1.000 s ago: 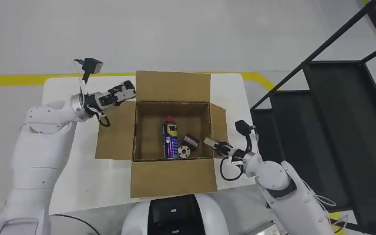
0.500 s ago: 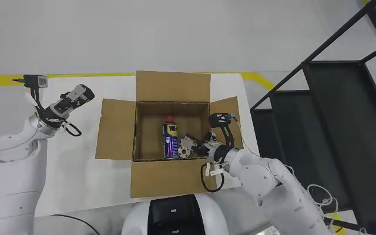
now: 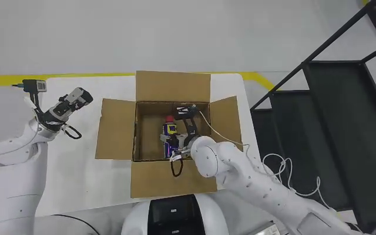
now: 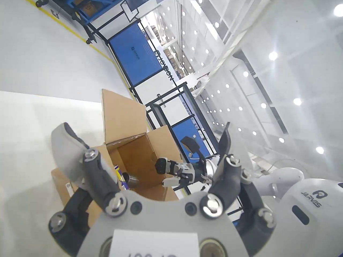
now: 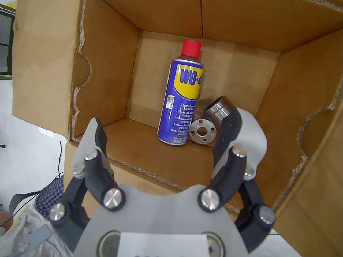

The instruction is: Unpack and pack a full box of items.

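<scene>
Right jaws spread over flat-lying can [image 5: 182,100], cap [image 5: 191,48] away.

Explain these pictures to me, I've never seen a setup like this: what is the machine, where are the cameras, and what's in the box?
This is a two-armed robot. Each arm ends in a gripper, a clamp with two fingers. One picture looks down from a camera above the arms. The other two come from a camera on each wrist, so you see that arm's own gripper up close. On the white table stands an open cardboard box. Inside it are a blue and yellow spray can with a red cap and two metal parts beside it. The right gripper hangs open over the box, holding nothing. The left gripper is open and empty too, off to the side of the box, above the table.
</scene>
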Action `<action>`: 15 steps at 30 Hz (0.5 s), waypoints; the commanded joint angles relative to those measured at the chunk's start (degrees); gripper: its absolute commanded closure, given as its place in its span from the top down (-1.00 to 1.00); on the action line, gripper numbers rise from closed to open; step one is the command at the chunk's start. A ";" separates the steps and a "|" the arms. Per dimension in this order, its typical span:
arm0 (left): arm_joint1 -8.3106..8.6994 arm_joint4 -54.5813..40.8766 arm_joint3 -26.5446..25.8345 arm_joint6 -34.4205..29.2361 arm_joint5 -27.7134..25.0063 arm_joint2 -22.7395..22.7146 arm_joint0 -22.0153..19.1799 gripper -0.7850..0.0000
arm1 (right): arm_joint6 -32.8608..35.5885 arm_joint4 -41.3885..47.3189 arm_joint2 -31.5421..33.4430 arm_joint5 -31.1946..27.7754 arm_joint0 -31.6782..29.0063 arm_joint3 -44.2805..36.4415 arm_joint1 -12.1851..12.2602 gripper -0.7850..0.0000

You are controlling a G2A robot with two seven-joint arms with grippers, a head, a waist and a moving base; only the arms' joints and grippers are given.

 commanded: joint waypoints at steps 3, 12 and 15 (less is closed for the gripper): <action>0.34 6.85 1.77 1.29 2.76 0.05 0.25 1.00 | 0.01 0.00 0.00 0.00 0.00 0.00 0.00 1.00; 0.28 2.95 11.64 -4.07 3.34 2.52 -2.93 1.00 | 0.01 0.00 0.00 0.00 0.00 0.00 0.00 1.00; 0.08 2.04 14.10 -9.36 1.32 4.86 -5.39 1.00 | 0.01 0.00 0.00 0.00 0.00 0.00 0.00 1.00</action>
